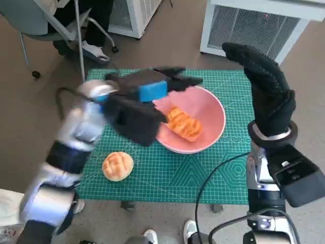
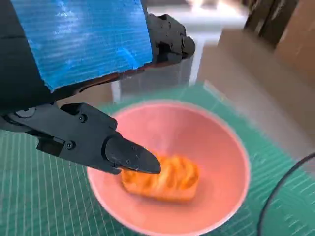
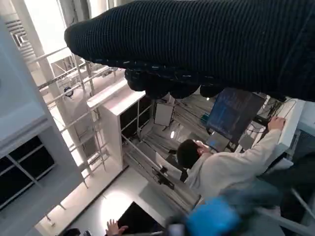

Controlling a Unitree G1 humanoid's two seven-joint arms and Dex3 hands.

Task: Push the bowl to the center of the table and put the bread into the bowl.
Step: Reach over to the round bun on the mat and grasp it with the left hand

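- A green cutting mat with a printed grid is laid over the small table, and a brown floor is seen around it; a white slatted unit stands on the floor beyond the mat's far edge.
- A pink bowl is placed on the mat, near its middle and a little toward the far edge.
- One piece of bread, long, orange-brown and ridged, is seen lying inside the bowl, on its bottom.
- A second piece, a round bun, is left on the mat outside the bowl, nearer to the robot, well apart from the rim.
- The left hand is held above the bowl's far-left rim; its fingers are spread apart and nothing is gripped between them.
- In the left wrist view one fingertip is seen in front of the bread, but it is well above the bread and does not touch it.
- The right hand is raised upright beside the bowl, over the mat's edge, with fingers extended and nothing in it.
- In the right wrist view a person in a light top is seen at a screen.
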